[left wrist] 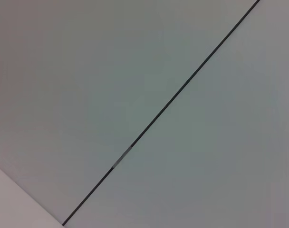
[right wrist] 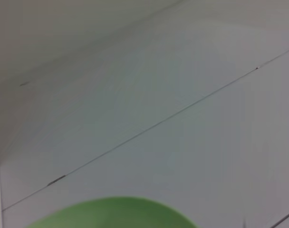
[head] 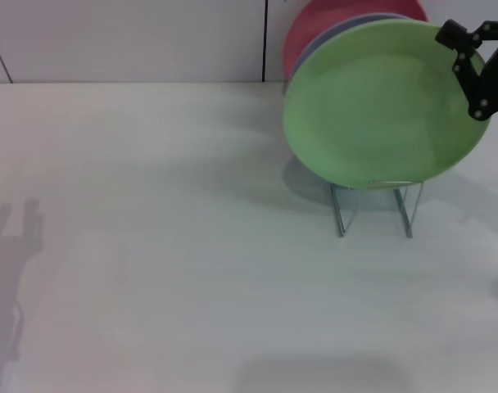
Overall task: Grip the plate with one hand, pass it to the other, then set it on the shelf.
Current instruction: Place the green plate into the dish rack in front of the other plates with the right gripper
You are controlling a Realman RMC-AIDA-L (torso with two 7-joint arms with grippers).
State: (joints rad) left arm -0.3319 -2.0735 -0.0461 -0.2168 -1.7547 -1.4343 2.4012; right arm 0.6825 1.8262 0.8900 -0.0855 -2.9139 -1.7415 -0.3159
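Note:
The light green plate (head: 372, 106) is held nearly upright at the silver wire shelf (head: 337, 214) at the right rear of the table, its face turned toward me. My right gripper (head: 464, 74) is at the plate's upper right rim, its black fingers (head: 455, 37) closed on the rim, so it holds the plate. The right wrist view shows only the top arc of the plate (right wrist: 116, 213) against the wall. My left gripper does not show in any view; the left wrist view shows only a wall with a dark seam.
A lavender plate (head: 335, 37) and a red plate (head: 314, 24) stand in the shelf behind the green one. The white table (head: 167, 246) stretches to the left and front. A wall rises just behind the shelf.

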